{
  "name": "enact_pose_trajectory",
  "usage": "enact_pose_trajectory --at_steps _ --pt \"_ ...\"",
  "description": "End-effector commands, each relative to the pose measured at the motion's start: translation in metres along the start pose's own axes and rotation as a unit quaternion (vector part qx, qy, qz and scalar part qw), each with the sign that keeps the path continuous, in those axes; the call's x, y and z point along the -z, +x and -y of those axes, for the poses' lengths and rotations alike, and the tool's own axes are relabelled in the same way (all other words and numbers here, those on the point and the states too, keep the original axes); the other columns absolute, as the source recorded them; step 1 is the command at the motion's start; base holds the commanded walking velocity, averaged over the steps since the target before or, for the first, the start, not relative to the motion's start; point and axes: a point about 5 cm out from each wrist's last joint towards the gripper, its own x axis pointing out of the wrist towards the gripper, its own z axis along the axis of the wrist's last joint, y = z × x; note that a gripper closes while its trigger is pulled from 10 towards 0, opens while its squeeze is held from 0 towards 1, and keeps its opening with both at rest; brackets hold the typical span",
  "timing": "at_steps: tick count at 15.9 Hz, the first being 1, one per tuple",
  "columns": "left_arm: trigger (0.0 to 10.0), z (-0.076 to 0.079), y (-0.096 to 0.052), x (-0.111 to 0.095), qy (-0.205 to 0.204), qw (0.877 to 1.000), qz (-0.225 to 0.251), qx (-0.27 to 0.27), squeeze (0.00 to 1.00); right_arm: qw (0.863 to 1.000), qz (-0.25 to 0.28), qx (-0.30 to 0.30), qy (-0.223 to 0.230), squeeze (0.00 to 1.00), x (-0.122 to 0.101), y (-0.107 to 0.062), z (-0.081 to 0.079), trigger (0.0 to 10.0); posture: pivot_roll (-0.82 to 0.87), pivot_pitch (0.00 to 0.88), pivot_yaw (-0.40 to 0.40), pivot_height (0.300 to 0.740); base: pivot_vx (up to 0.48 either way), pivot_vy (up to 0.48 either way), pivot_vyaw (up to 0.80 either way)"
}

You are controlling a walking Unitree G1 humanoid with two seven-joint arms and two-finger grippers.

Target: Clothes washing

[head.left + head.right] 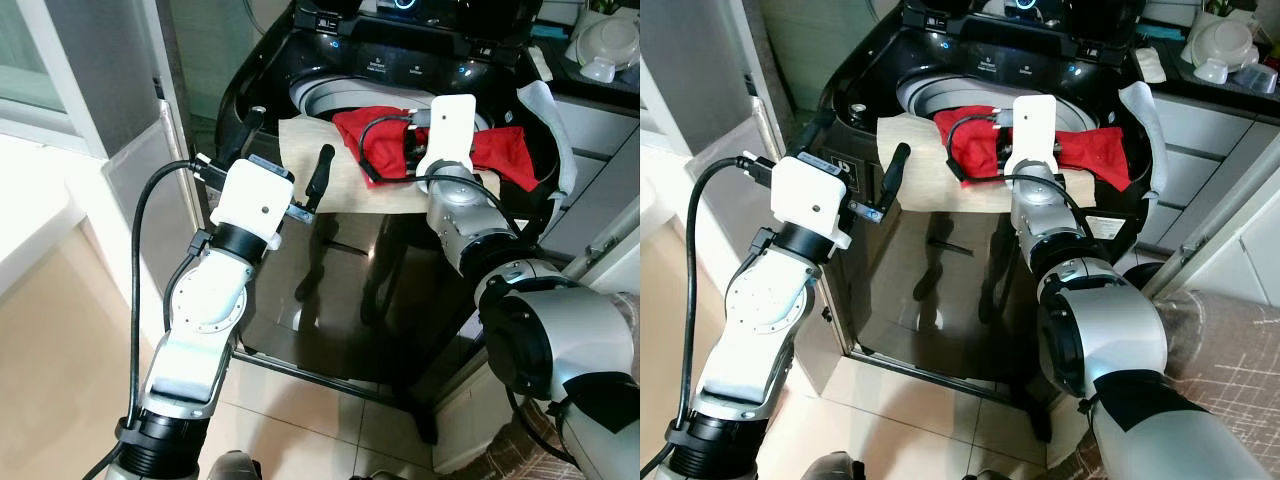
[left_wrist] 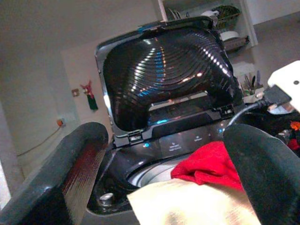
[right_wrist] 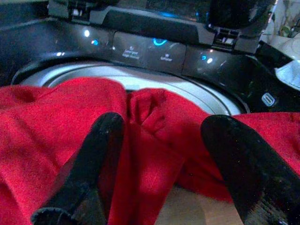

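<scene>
**Clothes at the rim, none yet in the drum**

Your right gripper [image 3: 159, 164] sits closest to the load: its two black fingers [image 3: 93, 154] are spread wide, one on either side of a raised fold of the red garment [image 1: 500, 150], with nothing pinched between them yet. Your left gripper [image 1: 285, 165] hovers just short of the washer's front edge, fingers also wide apart and empty, pointed toward the beige cloth [image 1: 350, 170].

Judge the task as barely begun. You have the washing machine [image 1: 940, 260] open, lid [image 2: 164, 70] tipped up and back, control lights glowing. Both pieces lie across the front rim rather than inside: the beige cloth is draped over the front lip, and the red garment rests partly on it and partly over the mouth of the tub. Whatever shows of the drum [image 3: 154, 82] behind the red garment looks bare, pale metal; its bottom is hidden from you.

Left for you, by the look of it: grip the red fold, push both items down in, shut the lid, start the cycle.
</scene>
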Motion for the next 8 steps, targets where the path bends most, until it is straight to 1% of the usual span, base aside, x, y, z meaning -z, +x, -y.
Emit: enact_pose_trajectory --at_steps 1,2,3,5,7,8 --pt "10.0 0.004 0.004 -0.003 -0.001 1.0 0.008 0.01 0.0 0.999 0.028 0.01 0.014 0.0 -0.018 0.004 0.006 10.0 0.11 0.011 -0.087 0.731 0.0 0.0 0.0" --pt "10.0 0.005 0.004 -0.003 -0.001 1.0 0.007 0.01 0.0 0.999 0.029 0.006 0.032 0.0 -0.019 0.004 0.006 10.0 0.11 0.01 -0.087 0.731 0.0 0.0 0.0" --pt "10.0 0.005 0.003 -0.002 0.001 1.0 0.005 0.009 0.0 0.999 0.034 -0.008 0.039 0.0 -0.019 0.003 0.002 10.0 0.11 0.008 -0.088 0.731 0.0 0.0 0.0" --pt "10.0 0.003 0.001 0.0 0.007 1.0 -0.002 0.005 0.0 0.996 0.036 -0.081 0.031 0.0 -0.007 -0.003 -0.019 10.0 0.11 0.005 -0.089 0.731 0.0 0.0 0.0" --pt "10.0 0.002 0.0 0.001 0.009 1.0 -0.004 0.001 0.0 0.991 0.033 -0.12 0.039 0.0 0.004 -0.008 -0.028 10.0 0.11 0.001 -0.087 0.731 0.0 0.0 0.0" --pt "10.0 0.002 0.001 0.002 0.008 1.0 -0.006 0.002 0.0 0.986 0.035 -0.159 0.031 0.0 0.007 -0.012 -0.036 10.0 0.1 0.0 -0.083 0.731 0.0 0.0 0.0"
